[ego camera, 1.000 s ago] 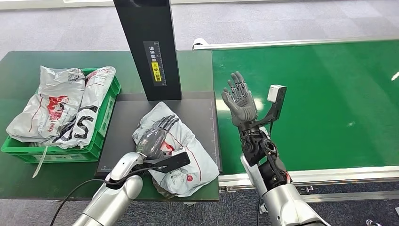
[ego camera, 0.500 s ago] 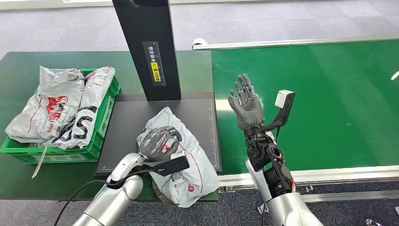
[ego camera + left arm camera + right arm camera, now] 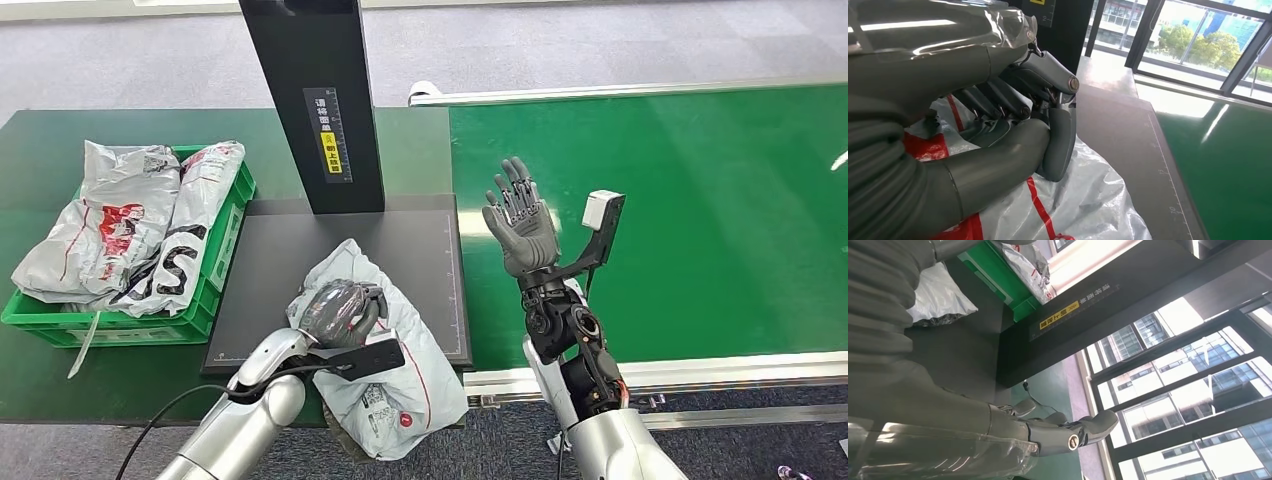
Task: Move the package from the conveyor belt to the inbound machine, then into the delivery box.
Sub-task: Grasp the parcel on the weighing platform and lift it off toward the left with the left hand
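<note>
Head view: a green belt (image 3: pixel 700 210) is seen to the right of a dark table (image 3: pixel 60 135), on which the black machine (image 3: pixel 320 100) rises from its flat plate (image 3: pixel 280 270). A green box (image 3: pixel 225 240) holding grey bags is set at the table's left. A grey package (image 3: pixel 400 370) lies on the plate's near edge, overhanging it, under the left hand (image 3: pixel 338 312) with fingers curled. The right hand (image 3: pixel 520 225) is held upright above the belt, fingers spread, empty.

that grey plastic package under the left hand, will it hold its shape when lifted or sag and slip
The package is probably floppy: its film is wrinkled and bunched under the left hand. Its glossy film may be slippery. One end overhangs the table edge, so it will likely sag when lifted.
</note>
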Tool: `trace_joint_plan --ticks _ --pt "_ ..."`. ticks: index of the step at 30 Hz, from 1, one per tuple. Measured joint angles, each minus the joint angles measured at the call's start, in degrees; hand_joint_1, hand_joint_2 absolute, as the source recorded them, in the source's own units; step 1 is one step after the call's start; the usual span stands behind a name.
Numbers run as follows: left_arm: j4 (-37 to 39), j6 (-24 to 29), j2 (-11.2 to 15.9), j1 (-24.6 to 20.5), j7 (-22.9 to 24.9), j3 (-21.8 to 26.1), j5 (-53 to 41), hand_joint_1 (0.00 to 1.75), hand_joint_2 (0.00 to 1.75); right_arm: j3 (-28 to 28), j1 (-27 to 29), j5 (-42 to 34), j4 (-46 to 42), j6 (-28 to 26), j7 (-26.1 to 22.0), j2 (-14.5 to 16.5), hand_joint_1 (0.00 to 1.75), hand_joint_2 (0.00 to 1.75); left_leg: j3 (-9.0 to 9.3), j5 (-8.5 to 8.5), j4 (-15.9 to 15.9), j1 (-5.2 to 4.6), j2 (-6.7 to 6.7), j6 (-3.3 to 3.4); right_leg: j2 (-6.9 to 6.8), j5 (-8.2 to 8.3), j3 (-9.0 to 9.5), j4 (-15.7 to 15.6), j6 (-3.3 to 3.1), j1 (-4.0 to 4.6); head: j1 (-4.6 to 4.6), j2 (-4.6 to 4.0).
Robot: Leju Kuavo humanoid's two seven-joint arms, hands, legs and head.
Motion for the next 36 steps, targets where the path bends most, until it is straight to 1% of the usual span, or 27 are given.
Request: trace_joint_plan --ticks 6,9,11,13,17,22,24,26,27,29,30,31,32,36 --pt "0.0 -0.14 0.0 0.06 0.33 -0.01 -0.04 1.75 1.75 0.01 0.06 0.13 0.0 0.26 0.21 -0.02 0.0 1.75 0.0 0.0 0.0 0.0 0.0 0.0 0.0 0.0 0.0 0.0 0.0 0.0 0.02 0.0" --pt "-0.02 0.77 -0.01 0.11 0.5 -0.01 -0.14 1.75 1.75 0.01 0.22 0.31 0.0 0.34 0.43 -0.02 0.0 1.75 0.0 0.0 0.0 0.0 0.0 0.0 0.0 0.0 0.01 0.0 0.0 0.0 0.02 0.0" --pt "-0.35 2.51 -0.03 0.34 -0.55 0.01 0.84 1.75 1.75 0.01 0.4 0.35 0.0 0.34 0.44 -0.02 0.0 1.75 0.0 0.0 0.0 0.0 0.0 0.0 0.0 0.0 0.0 0.0 0.0 0.0 0.01 0.0" --pt "-1.58 4.84 -0.08 0.92 -3.0 0.15 3.48 1.75 1.75 0.01 0.6 0.34 -0.03 0.33 0.44 -0.02 0.0 1.75 0.0 0.0 0.0 0.0 0.0 0.0 0.0 0.0 0.0 0.0 0.0 0.0 0.01 -0.01" --pt "-5.98 11.61 -0.21 2.2 -6.52 1.25 8.68 1.75 1.75 0.01 0.95 0.05 -0.39 0.2 0.48 -0.05 0.0 1.75 -0.02 0.0 0.0 0.0 0.0 0.0 0.0 0.0 -0.02 0.0 0.0 0.0 0.01 0.0" --pt "-11.29 24.76 -1.12 3.2 -10.18 4.48 13.05 1.75 1.75 0.03 1.0 -0.79 -0.45 0.21 0.21 -0.15 0.0 1.75 -0.03 0.0 0.0 0.0 0.0 0.0 0.0 0.0 -0.01 0.0 0.0 0.0 0.01 0.0" --pt "-13.36 29.75 -1.59 3.64 -12.41 6.05 15.95 1.75 1.75 0.13 0.98 -1.24 -0.35 0.28 -0.14 -0.15 0.0 1.75 -0.03 0.0 0.0 0.0 0.0 0.0 0.0 0.0 0.0 0.0 0.0 0.0 0.01 0.0" --pt "-15.52 33.59 -1.97 4.15 -15.09 7.56 20.03 1.75 1.75 0.32 0.91 -1.7 -0.1 0.32 -0.65 -0.15 0.0 1.75 -0.03 0.0 0.0 0.0 -0.01 0.0 0.0 0.0 0.0 0.0 0.0 0.0 0.02 0.0" --pt "-16.52 34.81 -2.11 4.4 -16.33 8.24 22.2 1.67 1.75 0.42 0.84 -1.92 0.09 0.32 -0.92 -0.15 0.0 1.75 -0.03 0.0 0.0 0.0 -0.01 0.0 0.0 0.0 0.0 0.0 0.0 0.0 0.02 0.0" --pt "-17.91 35.36 -2.25 4.73 -17.7 9.12 25.75 0.8 1.75 0.51 0.69 -2.25 0.46 0.31 -1.45 -0.15 0.0 1.75 -0.03 0.0 0.0 0.0 -0.02 0.0 -0.01 0.0 0.0 0.0 0.0 0.0 0.02 -0.01" --pt "-18.34 34.29 -2.25 4.83 -17.75 9.31 27.45 0.36 1.75 0.55 0.64 -2.37 0.63 0.31 -1.68 -0.15 0.0 1.75 -0.04 0.0 0.0 0.0 -0.02 0.0 -0.01 0.0 0.0 0.0 0.0 0.0 0.02 -0.01" --pt "-18.67 32.07 -2.2 4.94 -17.48 9.37 29.59 0.0 1.75 0.58 0.62 -2.47 0.77 0.3 -1.88 -0.16 0.0 1.75 -0.04 0.0 0.0 0.0 -0.02 0.0 -0.01 0.0 0.0 0.0 0.0 0.0 0.02 -0.01" --pt "-18.98 28.96 -2.13 5.08 -17.18 9.37 32.28 0.0 1.75 0.61 0.62 -2.54 0.87 0.32 -2.01 -0.17 0.0 1.75 -0.04 0.0 0.0 0.0 -0.02 0.0 -0.01 0.0 0.0 0.0 0.0 0.0 0.02 -0.01" --pt "-20.74 12.15 -1.63 6.12 -16.7 9.37 46.27 0.0 1.75 0.81 0.44 -2.57 1.31 0.85 -2.01 -0.26 0.0 1.75 -0.05 0.0 0.0 0.0 0.0 0.0 0.0 0.0 -0.01 0.01 0.0 0.0 0.02 0.0"
